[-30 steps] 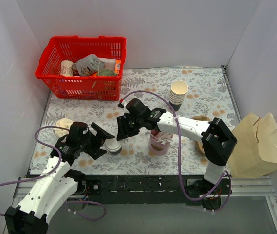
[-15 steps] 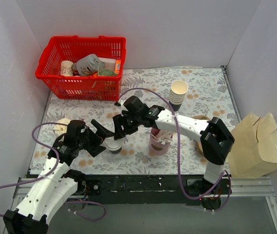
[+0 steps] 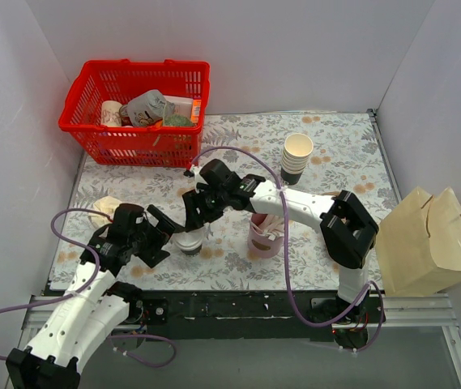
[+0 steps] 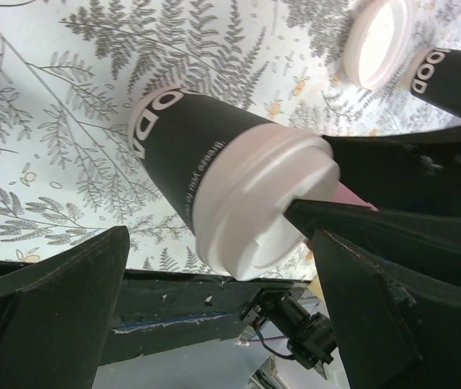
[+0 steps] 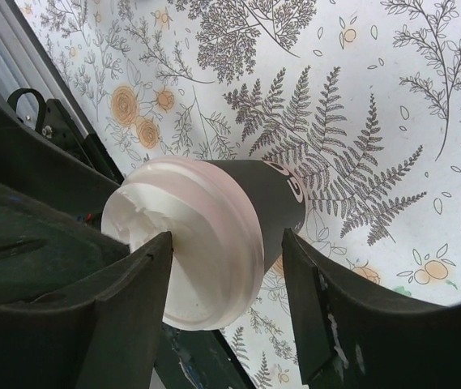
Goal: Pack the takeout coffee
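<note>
The takeout coffee (image 3: 188,241), a dark brown cup with a white lid, stands on the patterned table near the front. It also shows in the left wrist view (image 4: 214,190) and the right wrist view (image 5: 214,231). My left gripper (image 3: 165,237) is open just left of the cup, with its jaws wide on either side of it (image 4: 218,243) and not touching. My right gripper (image 3: 191,219) is open and comes down over the lid (image 5: 226,239). One right finger overlaps the lid's rim and the other stands clear of the cup.
A red basket (image 3: 137,113) of items stands at the back left. A stack of cream cups (image 3: 296,154) is at the back right and a pink cup of white sticks (image 3: 266,237) sits right of the coffee. A paper bag (image 3: 433,239) stands off the table's right edge.
My right gripper has moved left over the coffee's lid. My left gripper has edged closer to the cup. The cup has stayed in place.
</note>
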Controlling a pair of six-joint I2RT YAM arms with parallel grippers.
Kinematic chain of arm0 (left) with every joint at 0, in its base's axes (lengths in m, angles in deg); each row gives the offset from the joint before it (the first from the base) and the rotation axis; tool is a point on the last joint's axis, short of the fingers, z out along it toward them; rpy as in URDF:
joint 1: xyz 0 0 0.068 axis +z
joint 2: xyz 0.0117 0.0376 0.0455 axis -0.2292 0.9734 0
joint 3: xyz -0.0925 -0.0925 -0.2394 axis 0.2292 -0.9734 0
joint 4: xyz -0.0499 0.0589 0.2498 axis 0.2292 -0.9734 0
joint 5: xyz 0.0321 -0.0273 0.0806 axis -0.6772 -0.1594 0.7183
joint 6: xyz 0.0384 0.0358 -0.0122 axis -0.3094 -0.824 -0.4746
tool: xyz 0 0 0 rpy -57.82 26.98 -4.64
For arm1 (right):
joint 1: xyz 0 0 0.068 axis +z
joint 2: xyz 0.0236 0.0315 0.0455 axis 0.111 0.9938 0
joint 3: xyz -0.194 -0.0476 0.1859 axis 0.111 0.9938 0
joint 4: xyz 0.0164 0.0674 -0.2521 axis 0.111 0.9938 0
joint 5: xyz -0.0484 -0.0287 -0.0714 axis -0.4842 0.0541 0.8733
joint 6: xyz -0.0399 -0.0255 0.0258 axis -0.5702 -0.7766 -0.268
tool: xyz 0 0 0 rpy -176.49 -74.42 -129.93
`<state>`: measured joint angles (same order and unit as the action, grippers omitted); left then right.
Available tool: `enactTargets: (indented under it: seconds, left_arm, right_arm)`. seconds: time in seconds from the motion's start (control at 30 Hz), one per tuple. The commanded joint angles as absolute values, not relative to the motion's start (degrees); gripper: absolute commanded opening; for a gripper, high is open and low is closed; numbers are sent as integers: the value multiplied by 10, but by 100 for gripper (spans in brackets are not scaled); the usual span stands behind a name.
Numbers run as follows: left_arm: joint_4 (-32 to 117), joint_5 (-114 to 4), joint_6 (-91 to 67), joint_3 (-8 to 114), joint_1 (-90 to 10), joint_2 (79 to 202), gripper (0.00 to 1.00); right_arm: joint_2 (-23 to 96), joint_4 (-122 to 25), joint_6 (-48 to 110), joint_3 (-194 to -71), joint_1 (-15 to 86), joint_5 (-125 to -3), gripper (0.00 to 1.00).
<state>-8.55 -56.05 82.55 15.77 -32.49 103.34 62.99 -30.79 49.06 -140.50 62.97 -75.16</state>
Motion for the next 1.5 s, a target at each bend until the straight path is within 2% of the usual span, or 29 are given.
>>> enactTargets:
  seconds: [0.0,0.23,0.3,0.37,0.5,0.63,0.8,0.83,0.97,1.03,1.1,1.13,1.2,1.23,1.3,1.4,1.47]
  left_arm:
    - [-83,-533,851,132,-326,1040,96]
    - [-78,-512,886,100,-326,1025,78]
    - [-71,-515,890,91,-326,1015,65]
    - [-71,-516,897,74,-326,1009,54]
    - [-70,-520,902,44,-326,998,40]
    - [-85,-522,911,26,-326,999,36]
    - [-114,-547,921,19,-326,1031,31]
    - [-113,-556,921,11,-326,1037,30]
    - [-87,-581,920,-16,-326,1052,28]
    - [-79,-589,917,-13,-326,1061,31]
    - [-80,-590,910,9,-327,1062,36]
    - [-83,-585,903,18,-326,1055,44]
    - [-81,-581,895,46,-326,1042,51]
    - [-78,-583,889,54,-326,1031,60]
    - [-67,-599,874,76,-326,1026,71]
    - [-52,-606,852,103,-326,1022,93]
    - [-56,-589,845,119,-327,1024,98]
  right_arm:
    - [630,-328,490,-1387,631,-753,63]
    - [627,-329,470,-1353,631,-760,53]
    - [628,-327,464,-1349,631,-760,50]
    - [630,-326,458,-1348,631,-760,44]
    - [639,-317,452,-1340,628,-758,37]
    - [652,-298,461,-1340,618,-759,22]
    - [689,-176,483,-1372,618,-710,11]
    - [692,-171,485,-1364,618,-708,2]
    - [704,-178,503,-1344,618,-714,1]
    - [708,-179,503,-1350,618,-719,1]
    - [702,-191,494,-1359,618,-732,6]
    - [698,-194,489,-1365,619,-732,11]
    - [688,-190,469,-1394,618,-725,17]
    - [685,-183,462,-1406,618,-724,22]
    - [683,-174,446,-1438,618,-724,26]
    - [683,-167,433,-1458,618,-751,42]
    - [682,-168,432,-1469,618,-753,48]
